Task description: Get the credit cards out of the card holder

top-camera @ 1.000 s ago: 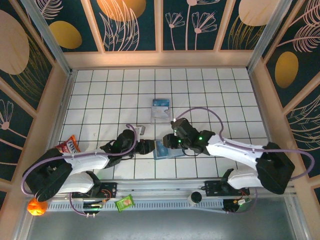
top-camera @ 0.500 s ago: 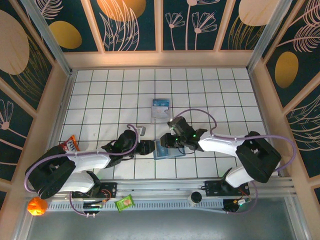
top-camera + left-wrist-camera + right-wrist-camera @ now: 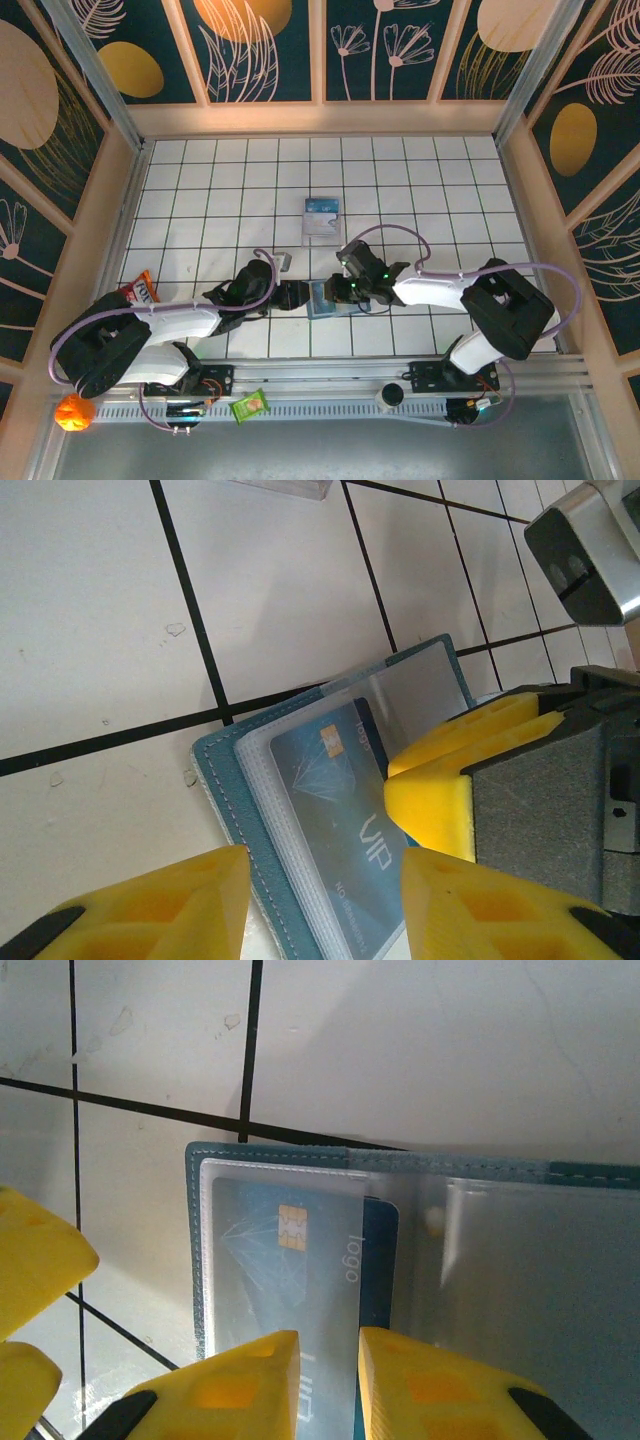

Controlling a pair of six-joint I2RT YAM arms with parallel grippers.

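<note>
- The left gripper (image 3: 320,870) is standing nearest you. Its yellow-padded jaws are well apart, straddling one end of the holder and clamping nothing.
- The small flat teal two-panel card holder (image 3: 270,1152) is lying open on the white tiled table (image 3: 220,180) between your two grippers, clear pockets facing up.
- The right gripper (image 3: 327,1338) is hanging over the pale blue chip card (image 3: 285,1260). Its jaws are narrowed to a slim gap at the card's right edge; whether they are pinching it cannot be told.
- Judgement: you are working on freeing this first card.
  - Be nipping the card alone, not the clear sleeve over it.
  - Be drawing it flat and slowly.
  - Be pressing the left gripper down on the holder so it is not trailing along.
- A darker blue card (image 3: 380,1230) is peeking out behind the first; be leaving it for the next pass.
- Farther off, a clear plastic case with a blue-and-white insert (image 3: 322,218) is lying well apart; you are not needing it.
</note>
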